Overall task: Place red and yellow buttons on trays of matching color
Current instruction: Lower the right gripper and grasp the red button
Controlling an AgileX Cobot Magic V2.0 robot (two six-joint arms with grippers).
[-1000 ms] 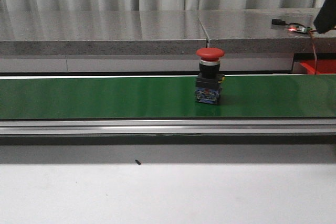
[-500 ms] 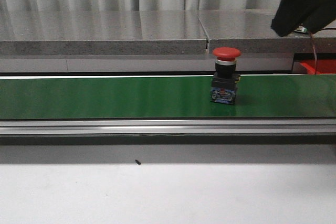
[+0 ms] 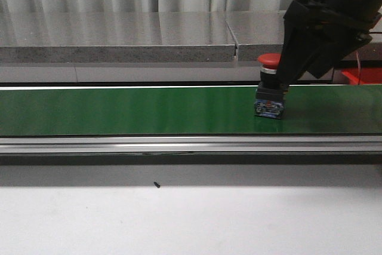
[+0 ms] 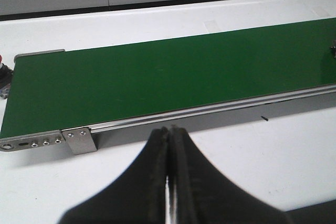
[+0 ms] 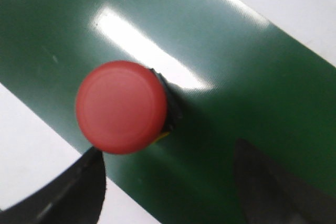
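So the right gripper (image 5: 168, 182) is hanging over the red button (image 5: 122, 107) with its jaws spread wide, nothing held. In the right wrist view one fingertip (image 5: 79, 182) sits right by the edge of the mushroom cap and the other finger is well off to the far side, so the button is off-centre in the gap, crowding one finger. That's the thing to fix, I'd say: slide the hand toward the cap side until the button sits midway, then drop lower and close on the black collar or body below the cap, not the cap's rounded rim, which looks like it would slip.

The button stands upright on the green conveyor belt (image 3: 119, 108), and in the front view the right arm covers part of its cap from in front and above. If the belt is running, the grab needs to lead it a bit, but I can't tell that from here.

Just past the hand there's a bit of a red tray (image 3: 364, 74) behind the belt, presumably the drop spot.

The left gripper (image 4: 170, 145) is pinched fully together, empty, parked near the belt's other end.
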